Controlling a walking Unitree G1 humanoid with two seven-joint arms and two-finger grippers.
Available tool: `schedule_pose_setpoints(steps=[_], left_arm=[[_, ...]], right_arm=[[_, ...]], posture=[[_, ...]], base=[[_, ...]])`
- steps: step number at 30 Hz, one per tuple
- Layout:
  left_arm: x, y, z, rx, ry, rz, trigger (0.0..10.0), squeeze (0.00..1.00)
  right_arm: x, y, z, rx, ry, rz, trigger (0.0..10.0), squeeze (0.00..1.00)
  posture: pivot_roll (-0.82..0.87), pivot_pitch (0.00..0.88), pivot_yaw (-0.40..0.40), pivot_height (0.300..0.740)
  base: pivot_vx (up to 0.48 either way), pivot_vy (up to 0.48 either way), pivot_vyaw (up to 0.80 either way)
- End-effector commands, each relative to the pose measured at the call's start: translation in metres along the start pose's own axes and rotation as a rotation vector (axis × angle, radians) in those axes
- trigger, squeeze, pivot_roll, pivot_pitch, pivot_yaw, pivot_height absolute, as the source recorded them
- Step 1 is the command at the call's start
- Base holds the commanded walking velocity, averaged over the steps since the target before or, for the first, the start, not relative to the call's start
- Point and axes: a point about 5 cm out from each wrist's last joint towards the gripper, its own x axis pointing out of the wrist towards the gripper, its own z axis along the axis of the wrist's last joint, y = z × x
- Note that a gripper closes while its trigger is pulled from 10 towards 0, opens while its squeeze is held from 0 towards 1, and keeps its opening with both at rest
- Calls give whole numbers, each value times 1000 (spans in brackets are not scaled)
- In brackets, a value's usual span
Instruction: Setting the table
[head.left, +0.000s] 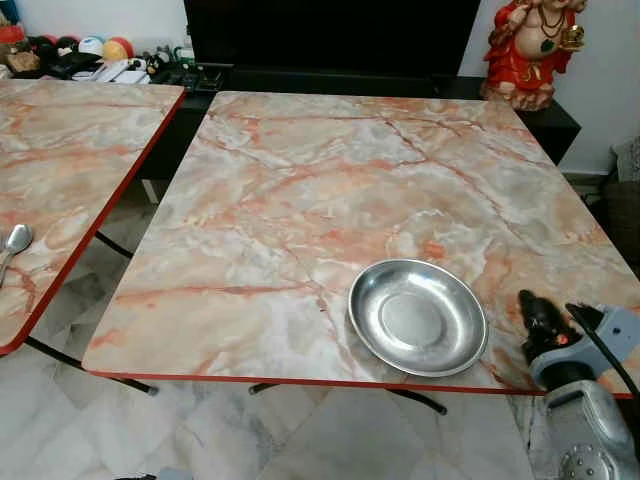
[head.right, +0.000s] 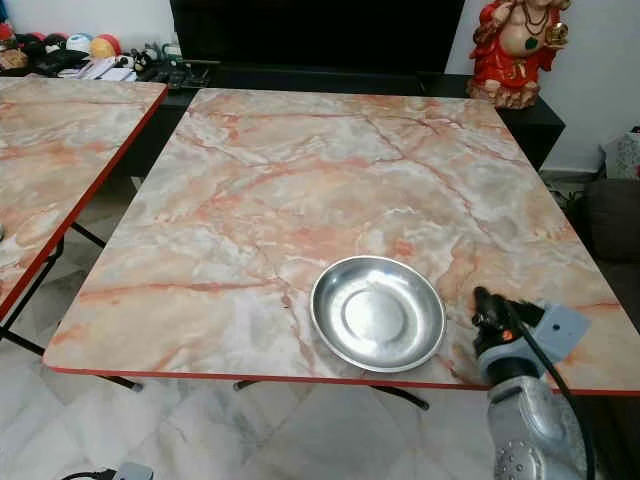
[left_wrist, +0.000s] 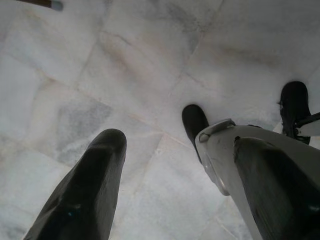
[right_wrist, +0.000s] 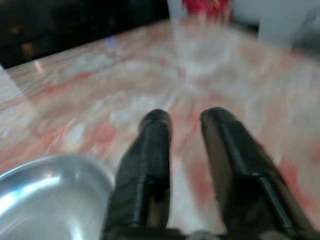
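1. While the shallow round steel dish (head.left: 417, 316) sits on the marble-patterned folding table (head.left: 300, 200) near its front edge, the right gripper (right_wrist: 185, 130) hovers just beside it, fingers narrowly apart and empty.
2. The left gripper (left_wrist: 165, 165) hangs over floor tiles, fingers wide.
3. Judging by this, the dish is placed; the next move likely calls for fetching the metal spoon (head.left: 14, 243) on the neighbouring table.

Marble-patterned folding table with red edge (head.left: 300, 200): broad bare top. Only obstruction on it: round shallow steel dish (head.left: 417, 316) near front edge. Second matching table (head.left: 60, 160) stands left, narrow gap between.
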Motion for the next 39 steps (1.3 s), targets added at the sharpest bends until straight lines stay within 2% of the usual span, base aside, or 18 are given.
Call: schedule_pose_setpoints(steps=[1, 2, 6, 10, 14, 17, 22, 26, 28, 30, 32, 34, 39], left_arm=[[-1, 1, -6, 13, 22, 2, 10000, 0], [-1, 2, -3, 14, 13, 6, 10000, 0], [-1, 7, 1, 19, -4, 24, 10000, 0], [-1, 11, 5, 25, -18, 40, 10000, 0], [-1, 17, 8, -52, -49, 80, 10000, 0], [-2, 21, 10, -118, -66, 99, 10000, 0], [-2, 21, 7, -121, -67, 94, 10000, 0], [-3, 26, 9, -142, -77, 118, 10000, 0], [-3, 28, 11, -169, -85, 132, 10000, 0], [-2, 27, 12, -160, -77, 124, 10000, 0], [-2, 24, 11, -138, -72, 112, 10000, 0], [-1, 22, 13, -138, -79, 105, 10000, 0], [-1, 20, 12, -137, -76, 97, 10000, 0]], right_arm=[[1, 4, 6, -84, -47, 2, 10000, 0], [1, 5, 9, -134, -62, 3, 10000, 0], [-1, 1, 5, -193, -52, -8, 10000, 0], [-5, -3, -4, -190, -27, -16, 10000, 0], [-5, 4, -17, -213, 3, 13, 10000, 0], [0, 12, -18, -245, -19, 42, 10000, 0], [2, 16, -20, -239, -31, 44, 10000, 0], [3, 25, -18, -249, -55, 79, 10000, 0], [3, 26, -18, -256, -66, 98, 10000, 0], [3, 27, -20, -261, -63, 98, 10000, 0], [3, 28, -20, -233, -76, 86, 10000, 0], [4, 26, -16, -164, -95, 51, 10000, 0], [5, 25, -13, -167, -111, 48, 10000, 0]], posture=[[-78, 129, -11, 740], [-83, 125, -13, 740], [-83, 114, -12, 740], [-76, 103, -17, 740], [-69, 76, -14, 740], [-60, 55, -10, 740], [-51, 31, -8, 740], [-40, 75, 1, 740], [-31, 74, -2, 740], [-23, 86, 0, 740], [-25, 87, 4, 740], [-34, 112, 15, 740], [-37, 122, 16, 740]], base=[[0, 0, 0], [0, 0, 0], [0, 0, 0], [0, 0, 0], [0, 0, 0], [0, 0, 0], [0, 0, 0], [0, 0, 0], [0, 382, 631], [0, 480, 800], [0, 480, 800], [0, 480, 0], [0, 480, 0]])
